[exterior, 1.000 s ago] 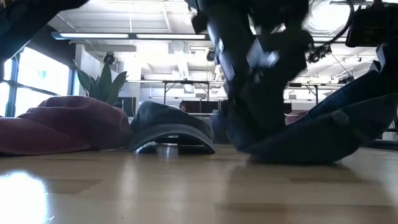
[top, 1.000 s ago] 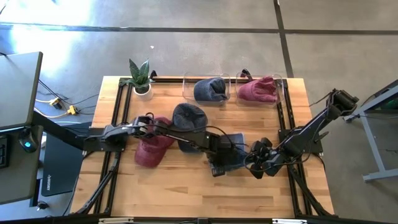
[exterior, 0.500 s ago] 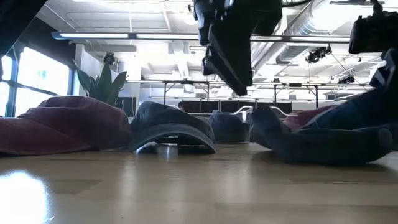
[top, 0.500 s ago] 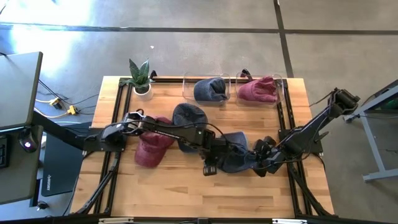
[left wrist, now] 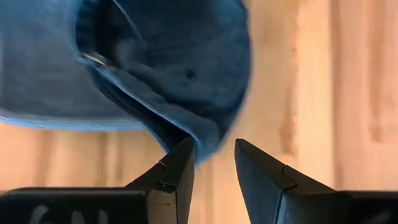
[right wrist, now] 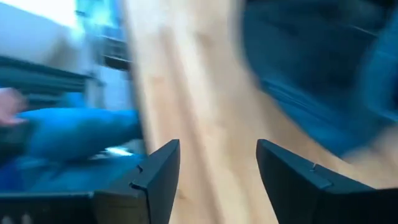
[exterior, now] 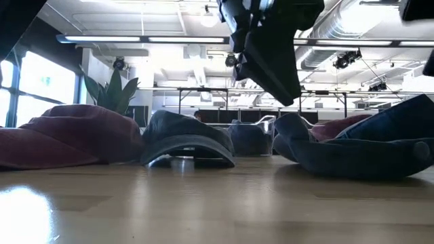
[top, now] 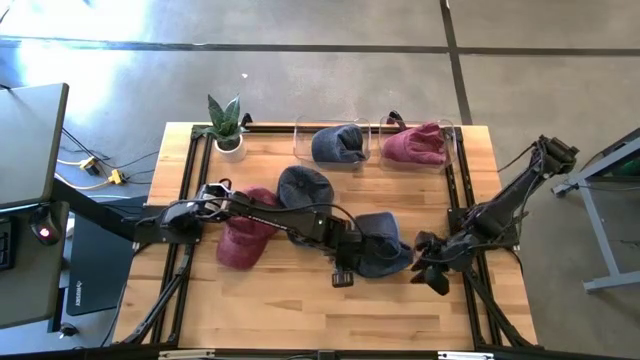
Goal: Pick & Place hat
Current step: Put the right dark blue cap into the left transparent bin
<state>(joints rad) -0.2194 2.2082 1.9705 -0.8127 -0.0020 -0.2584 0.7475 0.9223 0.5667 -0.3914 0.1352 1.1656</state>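
Just right of the left tool [top: 341,272], narrowly parted and empty, lay the crumpled blue denim hat [top: 380,255]; the right tool [top: 432,277] gaped beyond.

A blue denim hat [top: 378,243] lies crumpled on the table's front right part.
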